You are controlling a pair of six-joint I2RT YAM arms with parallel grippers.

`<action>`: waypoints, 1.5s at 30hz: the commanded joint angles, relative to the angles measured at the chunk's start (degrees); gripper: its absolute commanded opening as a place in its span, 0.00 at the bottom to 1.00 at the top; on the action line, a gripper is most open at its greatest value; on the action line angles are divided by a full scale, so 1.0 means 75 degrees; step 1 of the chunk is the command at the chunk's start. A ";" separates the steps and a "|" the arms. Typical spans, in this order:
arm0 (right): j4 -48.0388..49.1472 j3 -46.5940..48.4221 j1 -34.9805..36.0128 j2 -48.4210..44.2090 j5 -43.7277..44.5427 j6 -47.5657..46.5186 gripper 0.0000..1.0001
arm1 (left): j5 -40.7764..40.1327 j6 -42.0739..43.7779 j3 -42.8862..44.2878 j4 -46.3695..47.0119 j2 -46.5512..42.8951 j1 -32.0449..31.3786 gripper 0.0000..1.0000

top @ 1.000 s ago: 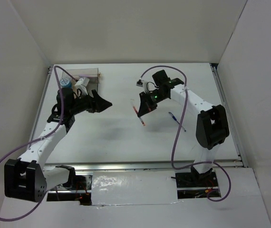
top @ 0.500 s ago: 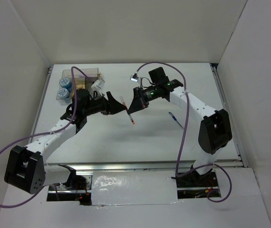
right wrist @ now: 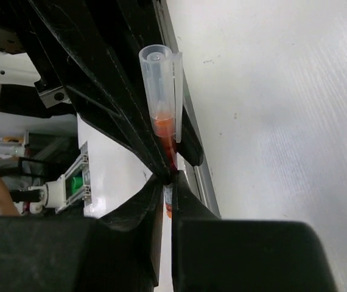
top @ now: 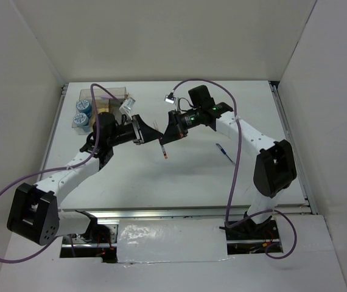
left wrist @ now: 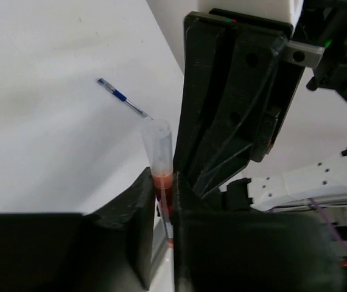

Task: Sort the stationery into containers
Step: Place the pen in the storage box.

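The red-orange pen [top: 163, 149] with a clear cap hangs above the table's middle, held between both grippers. My left gripper [top: 147, 135] is shut on its barrel [left wrist: 161, 182] below the cap. My right gripper [top: 167, 137] comes from the opposite side and is also shut on the same pen [right wrist: 162, 125], its jaws tight against the barrel lower down. The blue pen [top: 224, 152] lies on the table to the right and also shows in the left wrist view as a blue pen [left wrist: 122, 97]. The clear and tan organiser [top: 105, 97] stands at the back left.
Two small round blue tubs [top: 82, 113] sit at the organiser's left end. White walls enclose the table on three sides. A metal rail [top: 185, 213] runs along the near edge by the arm bases.
The right gripper lifted the red-orange pen higher and carried it left. The left arm swung from the organiser toward the middle, and its open jaws closed on the pen.
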 commanded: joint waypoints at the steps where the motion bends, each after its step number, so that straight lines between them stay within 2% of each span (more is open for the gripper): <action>1: 0.0424 0.0061 -0.0006 -0.0098 -0.0586 0.0332 0.10 | 0.0081 -0.0201 -0.0013 0.0476 0.0074 0.0154 0.12; 3: 0.0330 0.0003 -0.0252 -0.0121 -0.0610 0.0273 0.39 | 0.0045 0.0194 0.0302 -0.0085 0.0085 0.0306 0.04; 4: 0.0237 -0.0032 -0.0381 -0.0145 -0.0598 0.0226 0.48 | 0.0034 0.0418 0.0512 -0.0483 0.0132 0.0527 0.00; 5: 0.0166 -0.0090 -0.0660 -0.0203 -0.0482 0.0180 0.57 | 0.0010 0.0733 0.1071 -0.1438 0.0283 0.0634 0.00; 6: 0.0038 -0.0114 -0.0837 -0.0227 -0.0376 -0.0007 0.58 | -0.0292 0.1746 0.1506 -0.2121 0.0447 0.0751 0.00; 7: -0.0195 -0.0126 -0.1013 -0.0297 -0.0213 -0.0113 0.58 | -0.0538 0.2429 0.2520 -0.2870 0.0855 0.0868 0.00; 8: -0.0383 -0.0091 -0.1177 -0.0344 0.0323 -0.0427 0.58 | -0.0924 0.3654 0.3006 -0.4386 0.1068 0.0892 0.00; 9: -0.0699 -0.0079 -0.1469 -0.0437 0.0699 -0.0581 0.58 | -0.2041 0.4119 0.3474 -0.4911 0.1313 0.0950 0.00; 10: -0.0806 -0.0079 -0.1588 -0.0496 0.1086 -0.0699 0.58 | -0.2656 0.4425 0.4187 -0.5288 0.1699 0.1032 0.00; 13: -0.1334 -0.0103 -0.1951 -0.0672 0.2528 -0.1366 0.58 | -0.4240 0.5619 0.5278 -0.5619 0.2542 0.1255 0.00; 16: -0.1464 -0.0488 -0.2256 -0.0906 0.3303 -0.1368 0.57 | -0.5309 0.5928 0.6348 -0.5900 0.3552 0.1501 0.00; 20: -0.1299 -0.1040 -0.2596 -0.1281 0.3668 -0.1333 0.57 | -0.5253 0.5682 0.7017 -0.5434 0.4584 0.2273 0.02; 25: -0.1264 -0.1274 -0.2889 -0.1434 0.3527 -0.1356 0.57 | -0.5006 0.5682 0.7825 -0.5057 0.5522 0.2521 0.04; 31: -0.1381 -0.1298 -0.2925 -0.1352 0.3796 -0.1368 0.57 | -0.5064 0.5986 0.9115 -0.5877 0.6588 0.2521 0.09; 34: -0.1358 -0.1333 -0.2960 -0.1340 0.4204 -0.1368 0.57 | -0.5006 0.6010 0.9058 -0.5971 0.6812 0.2545 0.13; 43: -0.1686 -0.1204 -0.3030 -0.1001 0.5062 -0.1356 0.56 | -0.4666 0.5799 0.8238 -0.6065 0.6824 0.2615 0.14; 44: -0.1663 -0.1204 -0.3030 -0.0966 0.5202 -0.1368 0.56 | -0.4573 0.5776 0.8191 -0.6077 0.6812 0.2615 0.16; 45: -0.1651 -0.1216 -0.3007 -0.0931 0.5307 -0.1345 0.56 | -0.4514 0.5776 0.8155 -0.6100 0.6812 0.2604 0.22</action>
